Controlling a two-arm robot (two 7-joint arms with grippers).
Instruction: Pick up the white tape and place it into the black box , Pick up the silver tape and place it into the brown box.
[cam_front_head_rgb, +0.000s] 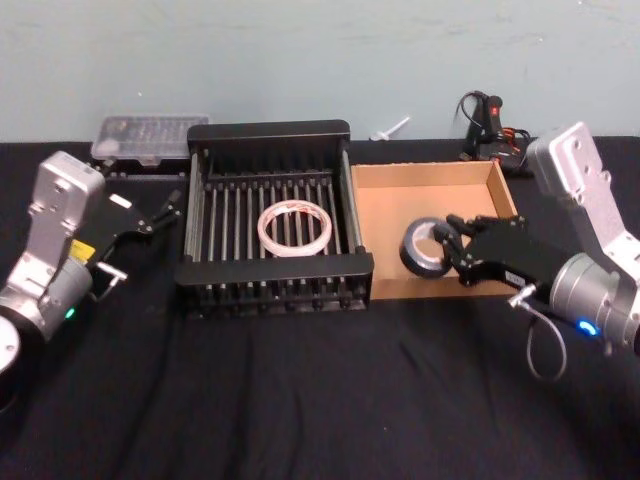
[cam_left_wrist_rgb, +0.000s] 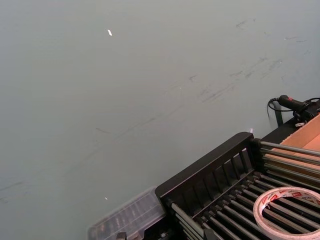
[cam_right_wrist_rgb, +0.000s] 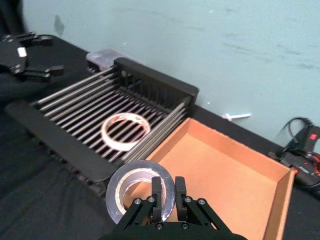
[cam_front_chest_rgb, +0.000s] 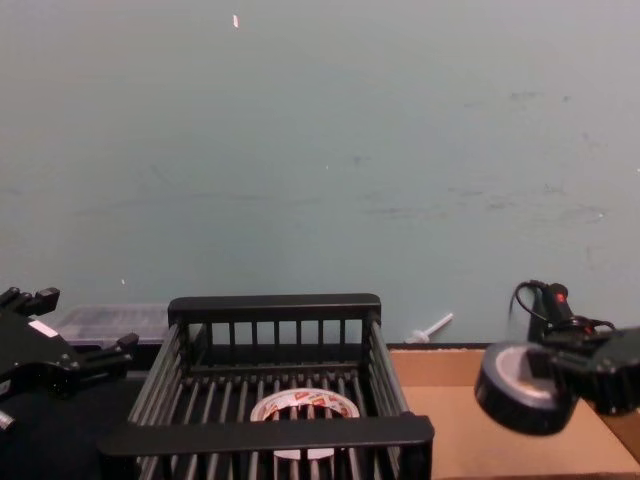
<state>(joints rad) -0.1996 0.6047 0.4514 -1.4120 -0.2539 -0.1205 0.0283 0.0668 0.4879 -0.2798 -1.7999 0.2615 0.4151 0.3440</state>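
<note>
The white tape lies flat on the slatted floor of the black box, and shows again as the white tape. My right gripper is shut on the rim of the silver tape, holding it upright over the near left part of the brown box. In the right wrist view the fingers pinch the silver tape above the brown box. From the chest, the silver tape hangs above the cardboard. My left gripper stands open left of the black box.
A clear plastic case sits behind the black box at the back left. A black and red tool with cables and a small white piece lie at the back right by the wall. Black cloth covers the table front.
</note>
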